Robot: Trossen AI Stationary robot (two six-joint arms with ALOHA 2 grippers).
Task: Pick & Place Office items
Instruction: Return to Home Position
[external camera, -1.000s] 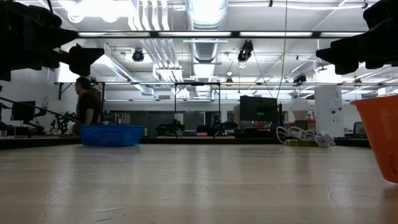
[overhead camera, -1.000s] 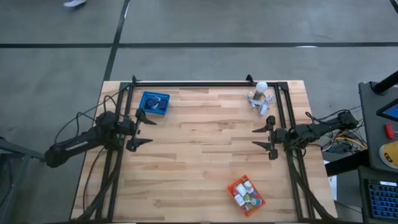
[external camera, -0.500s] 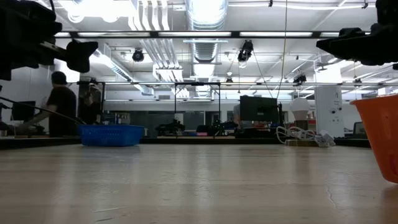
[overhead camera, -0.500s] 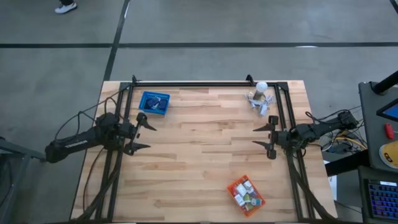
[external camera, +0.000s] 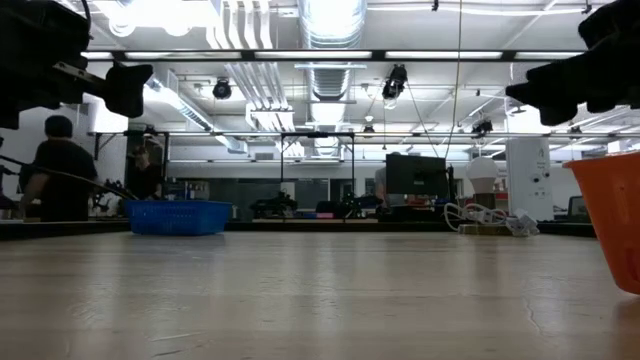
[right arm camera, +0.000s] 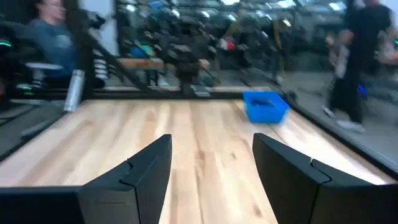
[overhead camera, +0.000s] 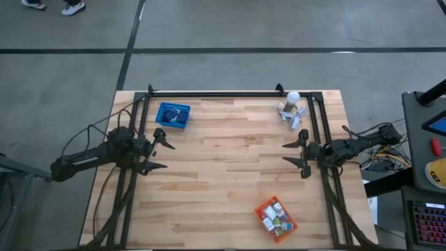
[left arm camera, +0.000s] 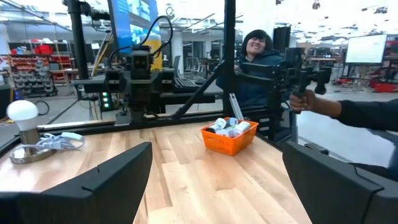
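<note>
The office items point(overhead camera: 277, 217) lie heaped in an orange mesh basket point(overhead camera: 265, 209) near the table's near right edge; they also show in the left wrist view point(left arm camera: 227, 125). My left gripper point(overhead camera: 168, 155) hovers over the table's left side, pointing level toward the right, open with nothing between its fingers. My right gripper point(overhead camera: 284, 153) hovers over the right side, facing it, open and holding nothing. Both stand well clear of the basket.
A blue mesh basket point(overhead camera: 172, 115) stands at the far left of the table. A white ball-topped cluster point(overhead camera: 291, 106) sits at the far right. A black frame point(overhead camera: 223, 94) runs along the far edge and both sides. People stand beyond the table point(left arm camera: 258, 56).
My left gripper has swung a little toward the table's near edge, staying open. In the room behind, a person has walked leftward in the low view.
</note>
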